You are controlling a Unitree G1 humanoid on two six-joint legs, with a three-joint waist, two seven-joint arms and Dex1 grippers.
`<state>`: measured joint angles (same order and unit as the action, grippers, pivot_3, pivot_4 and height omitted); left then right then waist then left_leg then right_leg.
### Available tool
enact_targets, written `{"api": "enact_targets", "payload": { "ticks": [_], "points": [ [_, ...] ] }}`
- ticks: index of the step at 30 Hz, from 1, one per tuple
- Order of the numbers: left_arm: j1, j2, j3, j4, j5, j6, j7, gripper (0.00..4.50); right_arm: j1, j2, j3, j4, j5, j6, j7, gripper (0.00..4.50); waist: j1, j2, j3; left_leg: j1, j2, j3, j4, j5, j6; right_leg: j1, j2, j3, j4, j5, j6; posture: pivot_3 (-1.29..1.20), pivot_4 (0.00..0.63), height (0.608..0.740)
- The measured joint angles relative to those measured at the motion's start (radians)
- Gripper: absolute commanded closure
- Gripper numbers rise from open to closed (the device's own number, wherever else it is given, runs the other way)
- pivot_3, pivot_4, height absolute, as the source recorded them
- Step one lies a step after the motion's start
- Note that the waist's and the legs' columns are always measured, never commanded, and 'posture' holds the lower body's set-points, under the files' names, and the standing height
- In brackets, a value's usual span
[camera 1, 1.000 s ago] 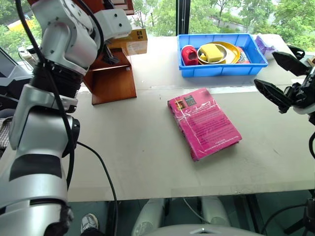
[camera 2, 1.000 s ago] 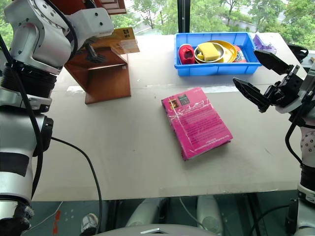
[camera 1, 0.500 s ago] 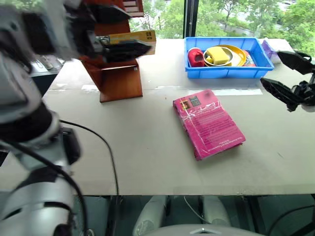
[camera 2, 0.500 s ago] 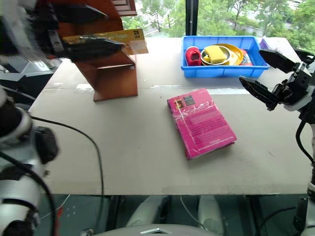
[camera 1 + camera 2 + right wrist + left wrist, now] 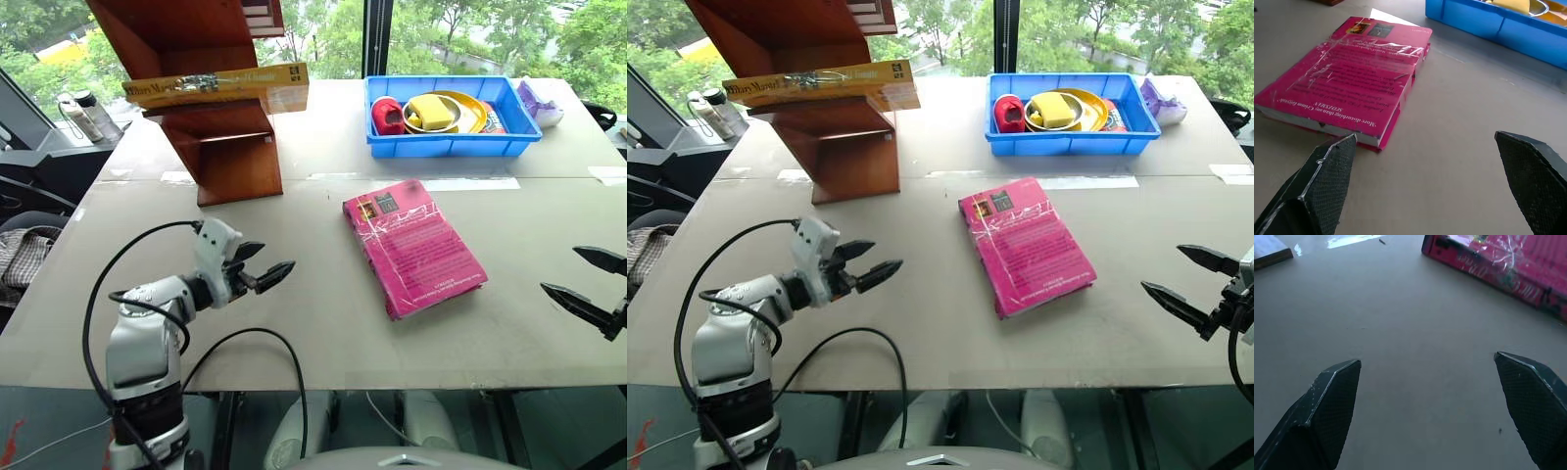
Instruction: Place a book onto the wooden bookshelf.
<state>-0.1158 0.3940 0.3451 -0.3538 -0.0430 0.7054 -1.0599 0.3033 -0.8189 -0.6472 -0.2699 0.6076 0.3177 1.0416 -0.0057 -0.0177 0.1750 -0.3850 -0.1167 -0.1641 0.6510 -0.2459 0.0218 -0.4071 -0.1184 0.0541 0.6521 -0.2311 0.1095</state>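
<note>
We saw the bookshelf point(image 5: 211, 127) at the desk's point(image 5: 294, 323) far left, with the yellow book point(image 5: 216, 86) lying on it, sticking out past the edge. It might slip off. Both our left pincer point(image 5: 263, 272) and right pincer point(image 5: 586, 279) were open and empty.

Silver-grey left arm point(image 5: 147, 323), black cable loops; black textured fingers point(image 5: 1327, 401) taper to points.
</note>
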Motion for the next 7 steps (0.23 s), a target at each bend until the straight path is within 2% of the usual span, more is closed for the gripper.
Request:
{"api": "enact_targets", "payload": {
  "ticks": [3, 7],
  "points": [
    [0.046, 0.025, 0.0, -0.008, -0.049, -0.052, 0.02, 0.01, 0.005, -0.009, -0.003, 0.024, -0.018, -0.024, 0.013, 0.0, 0.005, 0.001, -0.001, 0.005, 0.0, 0.0, 0.0, -0.001, 0.001, 0.007, 0.0, -0.001, -0.003, 0.0, 0.0, 0.0, 0.15, 0.74],
    [0.095, 0.045, -0.015, -0.011, -0.103, -0.064, 0.058, 0.01, 0.014, -0.02, -0.004, 0.065, -0.037, -0.041, 0.035, 0.0, 0.008, 0.001, -0.001, 0.004, 0.0, -0.003, -0.001, -0.001, 0.001, 0.007, 0.0, -0.003, -0.005, 0.0, 0.0, 0.0, 0.15, 0.74]
  ]
}}
